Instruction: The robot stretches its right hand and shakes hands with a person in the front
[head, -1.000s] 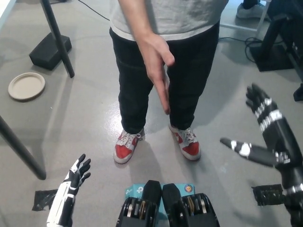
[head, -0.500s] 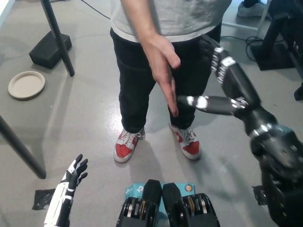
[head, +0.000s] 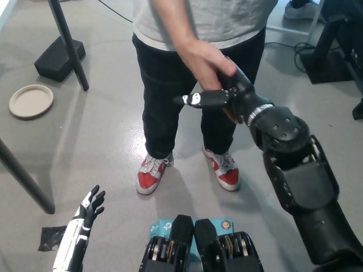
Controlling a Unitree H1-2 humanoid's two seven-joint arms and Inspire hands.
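**Shaking hands: right hand in contact with person's hand**

Reaching up from the lower right of the head view, the black right arm (head: 295, 175) extends toward the person (head: 198, 22) standing in front of the robot. The right hand (head: 227, 95) meets the person's hand (head: 207, 62) at about the level of the person's thighs, in front of the dark trousers (head: 164, 85). The two hands are touching: the person's hand lies over the top of the black hand and its fingers wrap down around it. One black finger with a white marking (head: 195, 100) sticks out toward picture left, past the person's palm. The rest of the right hand's fingers are covered by the person's hand, so whether they are curled closed on it cannot be told from this view.

The white left hand (head: 85, 212) rests low at the lower left of the view, well apart from the handshake. Its dark fingers are spread and it holds nothing.

The person wears a grey shirt and red-and-white sneakers (head: 152, 173), both feet planted on the grey floor (head: 102, 141). Off to the upper left a round beige plate (head: 31, 101) lies on the floor, near a black stand leg (head: 68, 42) and its dark base block (head: 59, 58). A piece of black tape (head: 51, 238) lies on the floor just beside the left hand.
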